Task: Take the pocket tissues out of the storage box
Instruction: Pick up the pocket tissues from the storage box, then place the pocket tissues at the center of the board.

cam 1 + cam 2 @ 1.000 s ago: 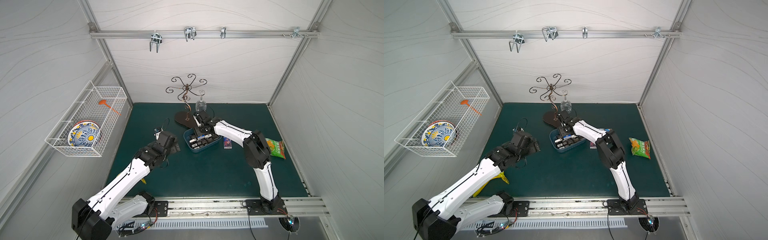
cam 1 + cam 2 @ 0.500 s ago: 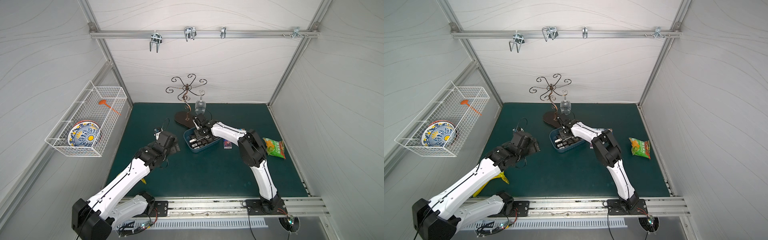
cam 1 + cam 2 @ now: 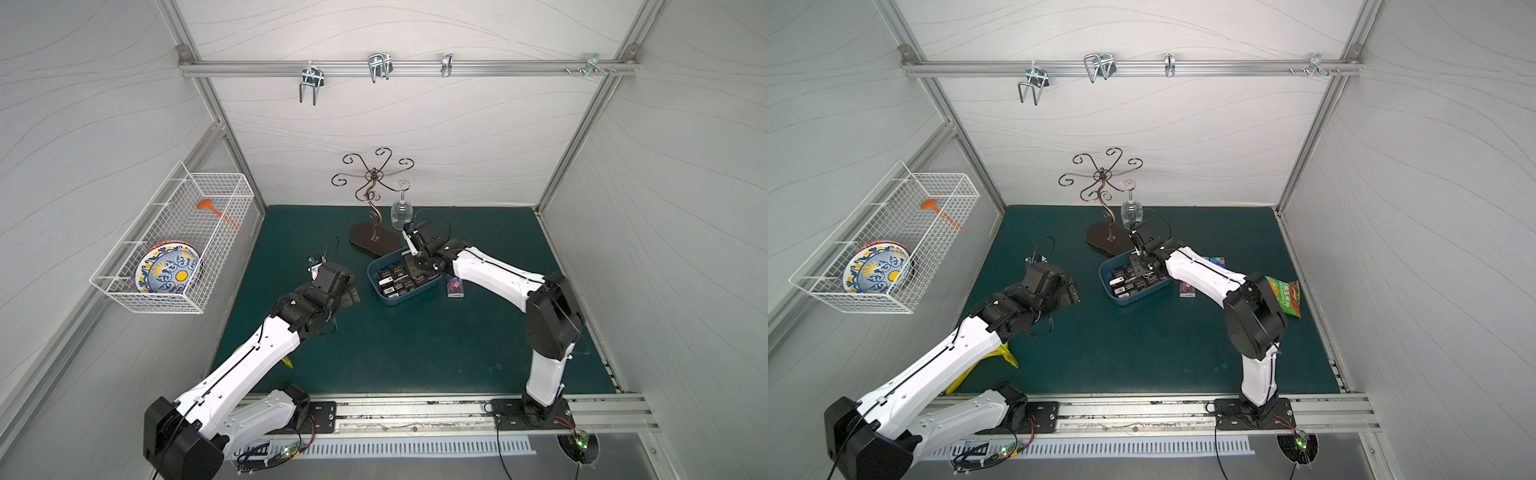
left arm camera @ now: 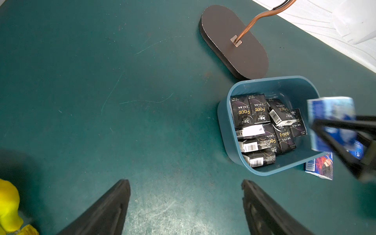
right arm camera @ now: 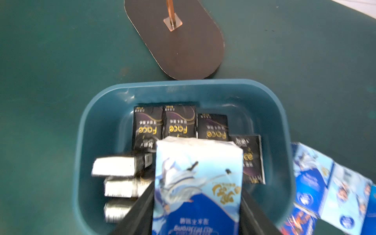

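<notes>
In a top view the right end effector (image 3: pixel 417 270) is hovering over the storage box (image 3: pixel 409 296), seemingly lifting a pack out.

In the left wrist view the left end effector (image 4: pixel 184 183) is idling beside the box, fingers apart and holding nothing.

In the right wrist view the right one is clamping a blue tissue pack (image 5: pixel 197 179) above the box. Next it is needing to be carried clear of the box and released.
</notes>
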You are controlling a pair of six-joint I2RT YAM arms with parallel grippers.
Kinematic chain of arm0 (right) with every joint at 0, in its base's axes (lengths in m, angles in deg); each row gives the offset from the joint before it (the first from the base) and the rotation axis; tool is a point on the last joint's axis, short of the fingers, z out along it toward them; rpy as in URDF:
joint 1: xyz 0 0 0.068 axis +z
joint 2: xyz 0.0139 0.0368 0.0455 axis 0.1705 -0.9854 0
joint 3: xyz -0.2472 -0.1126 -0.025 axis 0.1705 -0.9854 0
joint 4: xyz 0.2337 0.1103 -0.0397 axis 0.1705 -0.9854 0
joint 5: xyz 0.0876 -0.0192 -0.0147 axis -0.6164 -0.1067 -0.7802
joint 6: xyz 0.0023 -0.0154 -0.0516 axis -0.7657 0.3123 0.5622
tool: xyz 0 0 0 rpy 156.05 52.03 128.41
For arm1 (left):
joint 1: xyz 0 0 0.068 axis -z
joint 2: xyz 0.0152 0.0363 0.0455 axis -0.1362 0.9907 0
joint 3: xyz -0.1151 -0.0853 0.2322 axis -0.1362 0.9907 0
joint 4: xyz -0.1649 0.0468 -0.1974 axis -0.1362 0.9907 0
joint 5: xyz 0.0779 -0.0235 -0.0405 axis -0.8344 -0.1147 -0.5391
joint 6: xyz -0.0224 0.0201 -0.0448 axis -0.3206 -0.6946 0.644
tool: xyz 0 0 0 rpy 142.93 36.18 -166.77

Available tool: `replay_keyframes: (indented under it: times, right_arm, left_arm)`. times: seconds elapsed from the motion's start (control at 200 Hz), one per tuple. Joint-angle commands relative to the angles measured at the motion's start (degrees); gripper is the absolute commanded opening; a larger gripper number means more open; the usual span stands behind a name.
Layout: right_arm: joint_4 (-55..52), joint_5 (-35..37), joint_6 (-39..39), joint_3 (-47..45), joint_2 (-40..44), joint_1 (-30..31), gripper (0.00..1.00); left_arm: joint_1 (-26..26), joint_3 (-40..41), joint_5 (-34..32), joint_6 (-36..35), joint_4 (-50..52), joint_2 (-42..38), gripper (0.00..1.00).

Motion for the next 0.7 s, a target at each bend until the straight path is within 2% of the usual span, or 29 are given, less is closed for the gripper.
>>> replay_keyframes:
  times: [0.0,0.175,0.335,0.475,0.695]
  right_arm:
    - [-1.0,-2.1,-3.4,-6.8,5.9,-5.5,0.57]
    - [0.0,-6.9,-5.1,-19.8,14.3,-16.3,0.57]
    - [-0.3,-7.5,-4.9,-27.7,17.6,-23.7,0.56]
    - [0.8,-9.5,-4.4,-31.1,17.4,-25.9,0.56]
    - [1.2,-11.7,-3.2,-31.0,10.9,-26.0,0.57]
  left_arm:
    - [0.0,-0.5,0.1,-0.4,-1.7,-0.4,0.9]
    - [0.0,-0.4,1.2,-0.4,-2.7,0.0,0.9]
    - [0.0,-1.7,1.4,-0.6,-2.4,1.1,0.9]
    - [0.0,-2.3,2.1,-0.8,-2.9,2.2,0.9]
    - [0.0,-2.6,2.5,-0.7,-3.0,3.4,0.89]
